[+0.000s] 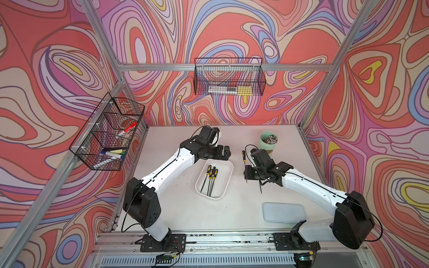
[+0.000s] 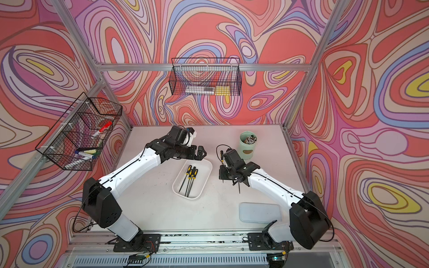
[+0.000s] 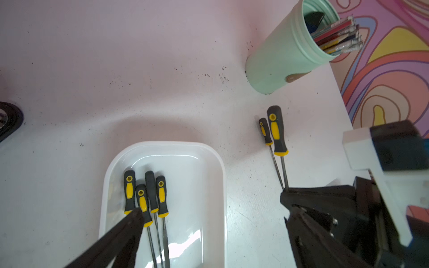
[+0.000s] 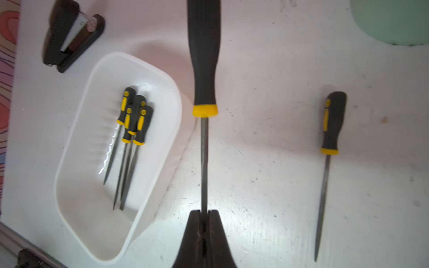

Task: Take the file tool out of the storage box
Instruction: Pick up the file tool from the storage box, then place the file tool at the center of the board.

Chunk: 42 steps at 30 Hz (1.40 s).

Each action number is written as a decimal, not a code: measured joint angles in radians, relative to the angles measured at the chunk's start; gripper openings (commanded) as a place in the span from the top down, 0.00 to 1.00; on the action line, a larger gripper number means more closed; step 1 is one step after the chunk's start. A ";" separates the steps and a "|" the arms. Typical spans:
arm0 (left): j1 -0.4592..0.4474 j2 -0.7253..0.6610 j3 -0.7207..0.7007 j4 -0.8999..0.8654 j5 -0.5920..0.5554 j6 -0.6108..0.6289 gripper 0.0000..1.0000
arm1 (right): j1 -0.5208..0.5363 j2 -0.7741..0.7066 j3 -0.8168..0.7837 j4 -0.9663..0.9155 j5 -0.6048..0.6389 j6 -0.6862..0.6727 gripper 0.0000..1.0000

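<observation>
- The right gripper (image 4: 204, 212) is clenched on the thin metal shaft of one file (image 4: 204, 92), already out of the box and above the table. The grip sits far from the heavy handle, so I judge the file may pivot or slip if the arm swings fast.
- A second file (image 4: 329, 143) lies on the table beside that gripper, and lowering the held one carelessly could knock it.
- The left gripper (image 1: 226, 153) hangs released and empty at the far end of the box (image 1: 223, 172). Dipping could nudge the light box.
- The box, between both grippers, holds four files (image 3: 151, 197) bunched together, handles overlapping.
- The green cup (image 1: 268, 145), beyond the right gripper, holds thin sticks (image 3: 336, 37).
- The lid (image 1: 284, 213) lies flat, well to the near side of the right gripper.
</observation>
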<state>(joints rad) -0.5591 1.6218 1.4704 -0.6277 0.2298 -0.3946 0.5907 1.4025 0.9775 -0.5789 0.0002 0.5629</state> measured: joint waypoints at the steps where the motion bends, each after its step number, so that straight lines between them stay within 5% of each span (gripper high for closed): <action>1: 0.000 -0.014 -0.006 -0.007 0.000 0.011 0.01 | 0.000 0.012 0.003 -0.020 0.018 0.002 1.00; 8: 0.000 -0.121 -0.065 -0.021 -0.010 0.056 0.01 | 0.000 0.119 0.005 -0.084 0.087 0.015 1.00; 30: 0.003 -0.128 -0.113 -0.009 -0.027 0.077 0.01 | 0.000 0.272 -0.022 -0.080 0.142 0.026 1.00; 42: 0.003 -0.124 -0.113 -0.009 -0.032 0.078 0.01 | 0.000 0.275 -0.033 -0.064 0.146 0.029 0.78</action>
<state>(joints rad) -0.5564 1.4979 1.3571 -0.6369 0.1982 -0.3168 0.5907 1.6779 0.9447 -0.6426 0.1463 0.5915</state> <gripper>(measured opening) 0.992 0.208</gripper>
